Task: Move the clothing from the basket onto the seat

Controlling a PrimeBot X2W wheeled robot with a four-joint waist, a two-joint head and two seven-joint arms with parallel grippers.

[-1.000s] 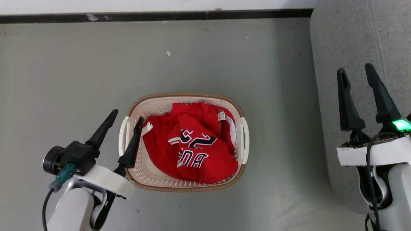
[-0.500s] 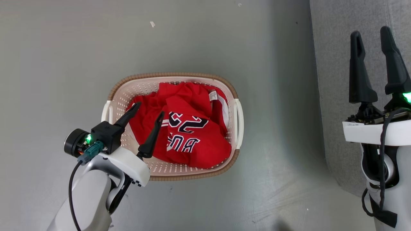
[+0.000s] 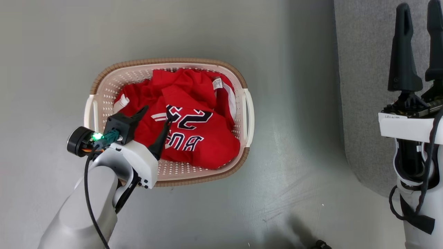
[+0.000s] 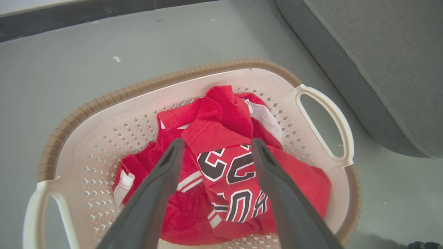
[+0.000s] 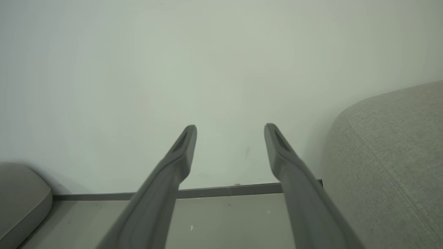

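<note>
The red clothing (image 3: 193, 114) (image 4: 225, 173), a jersey with black white-edged numbers on top, lies heaped in the cream basket (image 3: 104, 83) (image 4: 114, 114) with a brown rim on the floor. My left gripper (image 3: 155, 116) (image 4: 216, 147) hangs open over the basket's left half, its fingers straddling a fold of the jersey; I cannot tell if the tips touch it. At the right edge lies the grey seat (image 3: 363, 69) (image 4: 373, 58) (image 5: 391, 162). My right gripper (image 3: 418, 10) (image 5: 230, 133) stands open over the seat, holding nothing.
Grey floor (image 3: 173, 31) surrounds the basket, with open room between it and the seat. The basket has white handles (image 3: 250, 110) on both sides. In the right wrist view a pale wall (image 5: 207, 69) with a dark skirting strip (image 5: 214, 191) rises ahead, and another grey cushion (image 5: 17, 193) sits at the left.
The head camera has tilted down, shifting the picture. My left gripper has moved from the basket's left rim in over the clothing and lower. The right gripper stays open by the seat.
</note>
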